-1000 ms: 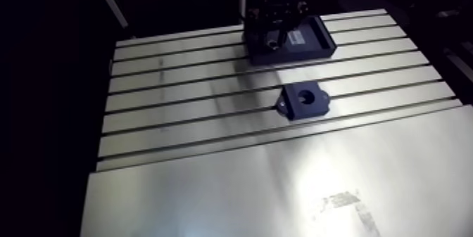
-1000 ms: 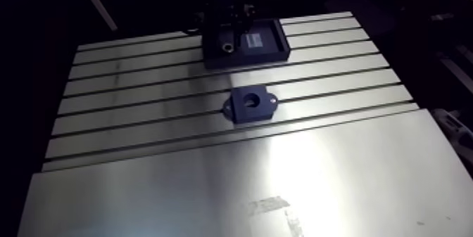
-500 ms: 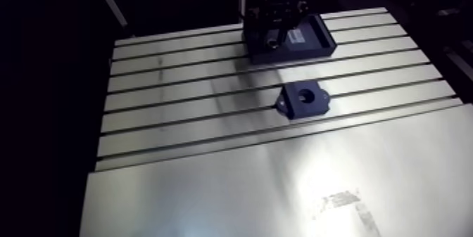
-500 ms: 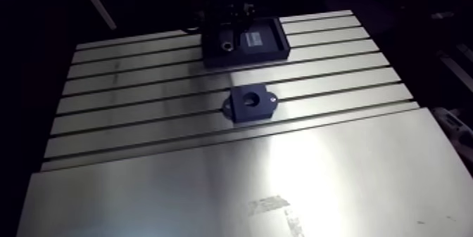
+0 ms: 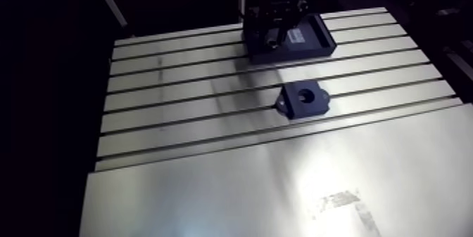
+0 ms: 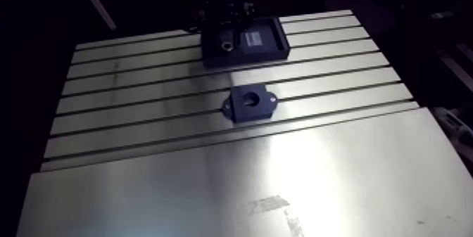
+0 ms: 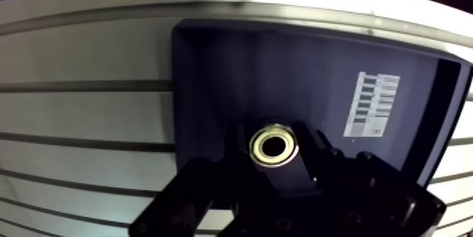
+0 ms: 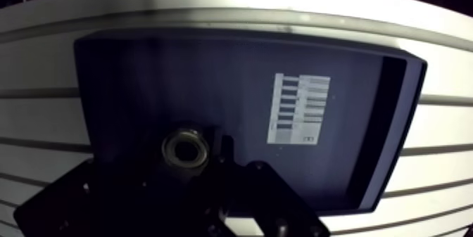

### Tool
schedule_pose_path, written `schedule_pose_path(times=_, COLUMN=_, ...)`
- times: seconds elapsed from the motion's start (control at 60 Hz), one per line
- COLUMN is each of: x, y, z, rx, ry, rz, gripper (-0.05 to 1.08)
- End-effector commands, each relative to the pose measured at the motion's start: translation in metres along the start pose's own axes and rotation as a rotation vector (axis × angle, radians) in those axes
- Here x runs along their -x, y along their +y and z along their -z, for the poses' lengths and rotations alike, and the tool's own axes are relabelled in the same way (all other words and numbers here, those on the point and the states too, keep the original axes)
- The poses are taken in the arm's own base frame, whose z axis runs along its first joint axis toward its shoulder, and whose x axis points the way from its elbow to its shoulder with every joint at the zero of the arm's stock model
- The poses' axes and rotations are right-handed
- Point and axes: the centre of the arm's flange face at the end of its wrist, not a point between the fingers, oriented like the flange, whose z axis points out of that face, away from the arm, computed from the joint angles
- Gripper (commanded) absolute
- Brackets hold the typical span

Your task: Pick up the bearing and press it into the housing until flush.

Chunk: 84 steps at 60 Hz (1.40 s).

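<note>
A small metal ring bearing (image 7: 274, 146) lies inside a dark rectangular tray (image 7: 211, 64) at the far side of the slotted table. My gripper (image 7: 276, 154) hangs over the tray's near corner with a dark finger on each side of the bearing, open around it. In the arm view the gripper (image 5: 273, 32) stands over the tray (image 5: 313, 43), and the bearing (image 5: 271, 41) shows as a pale spot beneath it. The dark housing block (image 5: 304, 99), with a round bore in its top, sits in the middle of the table, well in front of the tray.
A white printed label (image 7: 371, 104) lies on the tray floor beside the gripper. The slotted table (image 5: 176, 106) runs out to the left, and a smooth metal plate (image 5: 246, 190) covers its near part.
The arm view has shifted very slightly. The gripper stays over the tray's near corner around the bearing, and the housing has not moved.
</note>
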Motion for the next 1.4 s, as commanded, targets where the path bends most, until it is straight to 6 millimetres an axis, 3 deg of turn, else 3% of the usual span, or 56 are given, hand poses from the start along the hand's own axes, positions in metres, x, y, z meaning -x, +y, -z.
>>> schedule_pose_path(times=0.017, x=0.001, y=0.000, z=-0.001, rx=-0.001, ry=-0.003, rz=0.001, gripper=0.52)
schedule_pose_path(times=0.9, x=0.001, y=0.001, z=-0.001, rx=-0.001, ry=-0.003, rz=0.000, gripper=0.54)
schedule_pose_path(times=1.4, x=0.002, y=-0.001, z=0.016, rx=0.001, ry=0.024, rz=0.010, gripper=0.58)
